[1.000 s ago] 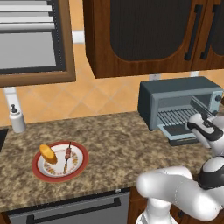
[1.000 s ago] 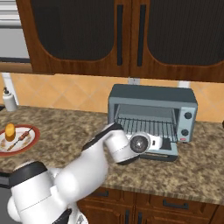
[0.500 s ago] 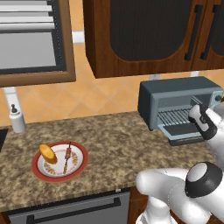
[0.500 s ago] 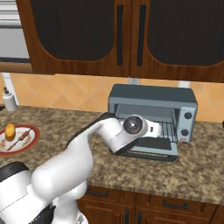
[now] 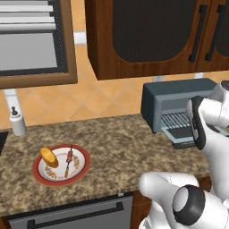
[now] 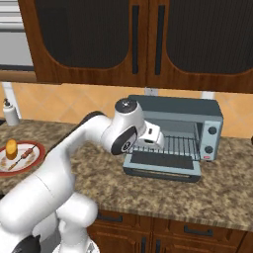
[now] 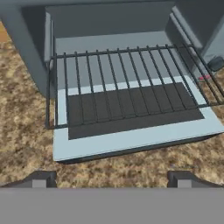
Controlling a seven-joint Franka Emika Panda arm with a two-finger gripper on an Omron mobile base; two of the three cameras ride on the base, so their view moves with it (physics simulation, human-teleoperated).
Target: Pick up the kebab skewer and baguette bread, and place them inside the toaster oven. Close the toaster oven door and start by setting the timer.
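The grey-blue toaster oven (image 6: pixel 173 111) stands at the right of the counter. Its door (image 6: pixel 160 165) lies folded down flat, and its wire rack (image 7: pixel 127 83) is bare. My gripper (image 7: pixel 111 180) hovers just in front of and above the door, open, with nothing between its fingertips (image 7: pixel 40 179). Seen from the right base, the gripper (image 6: pixel 155 138) hangs before the oven's mouth. Far to the left, a red-rimmed plate (image 5: pixel 42 175) holds the baguette bread (image 5: pixel 49 157) and the kebab skewer (image 5: pixel 69 161), side by side. They also show in the right base view: baguette bread (image 6: pixel 11 148), kebab skewer (image 6: pixel 24 156).
Two knobs (image 6: pixel 212 131) sit on the oven's right panel. A small white bottle (image 5: pixel 17 121) stands at the back left of the granite counter (image 5: pixel 116 143). Dark wood cabinets (image 6: pixel 148 39) hang overhead. My own elbow (image 6: pixel 123 128) bulks between the plate and the oven.
The hand has lifted up from the lowered oven door and the arm has folded higher. The door stays open, and the plate and its food have not moved.
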